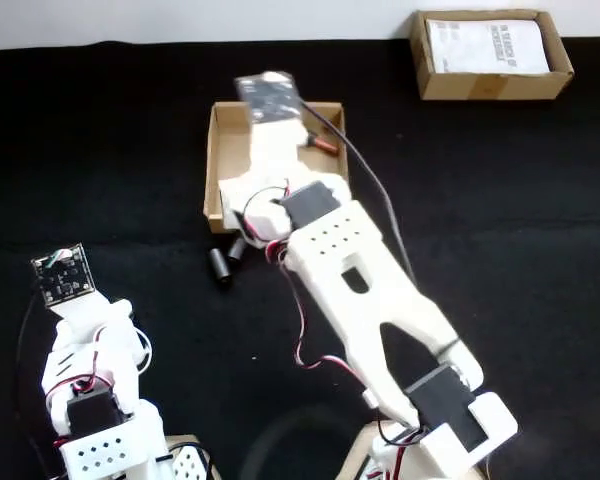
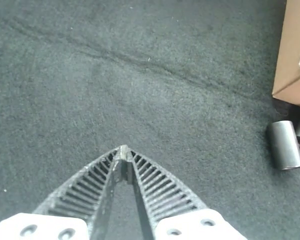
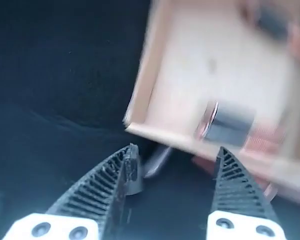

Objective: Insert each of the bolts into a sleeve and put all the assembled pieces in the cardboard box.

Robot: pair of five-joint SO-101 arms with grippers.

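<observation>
Black felt cloth (image 1: 130,150) is covering the table. Well left of the shallow brown cardboard box (image 1: 212,160), the left gripper (image 2: 123,150) is sitting pinched shut, empty. Two dark cylindrical metal sleeves (image 1: 220,265) are lying just outside the box's near-left corner (long axes roughly boxward). The right gripper (image 3: 176,149) is hovering above them, spread wide, empty, and is much the nearer.

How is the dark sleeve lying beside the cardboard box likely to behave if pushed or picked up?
The round sleeve lies on its side, so it would probably roll if nudged. Its smooth, sheened wall suggests stiff metal, perhaps slippery and heavy for its size.
</observation>
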